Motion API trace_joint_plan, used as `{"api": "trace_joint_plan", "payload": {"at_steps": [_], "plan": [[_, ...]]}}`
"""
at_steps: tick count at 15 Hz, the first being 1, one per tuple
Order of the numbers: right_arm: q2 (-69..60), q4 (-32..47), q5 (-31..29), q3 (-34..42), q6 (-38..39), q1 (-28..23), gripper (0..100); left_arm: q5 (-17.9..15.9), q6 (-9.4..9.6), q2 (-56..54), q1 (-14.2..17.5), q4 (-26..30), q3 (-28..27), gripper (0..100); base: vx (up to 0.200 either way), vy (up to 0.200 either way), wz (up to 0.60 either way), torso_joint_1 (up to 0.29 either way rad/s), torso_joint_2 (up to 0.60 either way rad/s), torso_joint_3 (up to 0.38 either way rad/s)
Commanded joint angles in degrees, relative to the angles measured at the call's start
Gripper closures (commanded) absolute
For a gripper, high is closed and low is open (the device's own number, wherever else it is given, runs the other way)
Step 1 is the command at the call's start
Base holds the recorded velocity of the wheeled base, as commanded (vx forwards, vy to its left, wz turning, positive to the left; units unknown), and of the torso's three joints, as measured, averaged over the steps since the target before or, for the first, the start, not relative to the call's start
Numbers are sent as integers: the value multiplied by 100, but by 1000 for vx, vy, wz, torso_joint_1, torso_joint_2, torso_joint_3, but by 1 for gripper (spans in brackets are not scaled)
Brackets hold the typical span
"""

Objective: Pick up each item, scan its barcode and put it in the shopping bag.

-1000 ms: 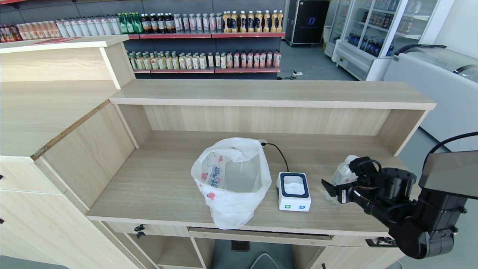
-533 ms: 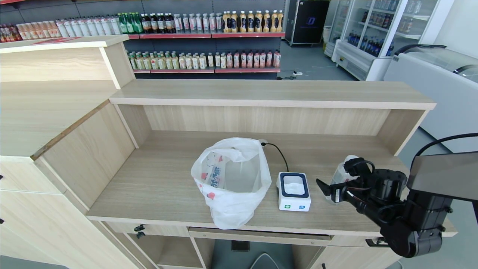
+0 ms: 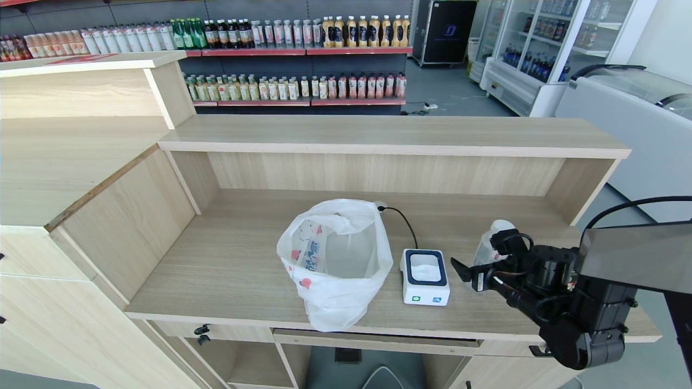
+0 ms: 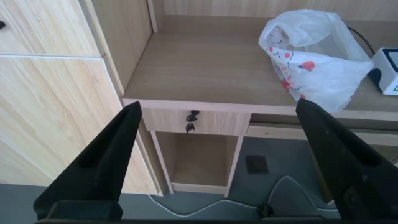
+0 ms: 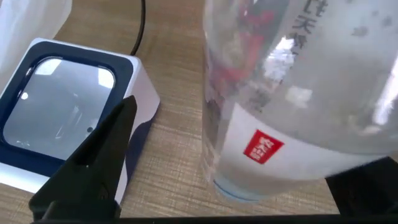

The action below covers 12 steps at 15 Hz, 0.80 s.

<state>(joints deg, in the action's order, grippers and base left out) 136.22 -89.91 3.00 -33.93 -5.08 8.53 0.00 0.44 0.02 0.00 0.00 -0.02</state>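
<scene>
One clear bottle (image 3: pixel 488 246) stands on the counter (image 3: pixel 232 259), at the right end. White cap up, long axis near vertical. Right gripper (image 3: pixel 473 265) is spread around its lower body; one finger (image 5: pixel 99 162) is clear of it, other side unclear. Scanner (image 3: pixel 425 275) sits just beside, between bottle and open shopping bag (image 3: pixel 335 259). Left gripper (image 4: pixel 217 102) is spread, off the counter's left front.

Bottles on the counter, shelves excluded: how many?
1: a clear bottle at the right gripper, right of the scanner. The shopping bag may hide others.
</scene>
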Motion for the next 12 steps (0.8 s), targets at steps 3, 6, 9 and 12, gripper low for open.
{"api": "trace_joint_plan", "payload": {"at_steps": [3,6,9,12], "plan": [[36,-9,8,-79,16,-18,100,0,0,-2,0,0,2,0,0,0,0,0,0,0],[10,-9,25,-237,25,-27,100,0,0,-2,0,0,2,0,0,0,0,0,0,0],[-122,-9,307,-325,34,-54,100,0,0,-2,0,0,2,0,0,0,0,0,0,0],[-175,-9,315,-281,25,-97,100,0,0,-2,0,0,2,0,0,0,0,0,0,0]]}}
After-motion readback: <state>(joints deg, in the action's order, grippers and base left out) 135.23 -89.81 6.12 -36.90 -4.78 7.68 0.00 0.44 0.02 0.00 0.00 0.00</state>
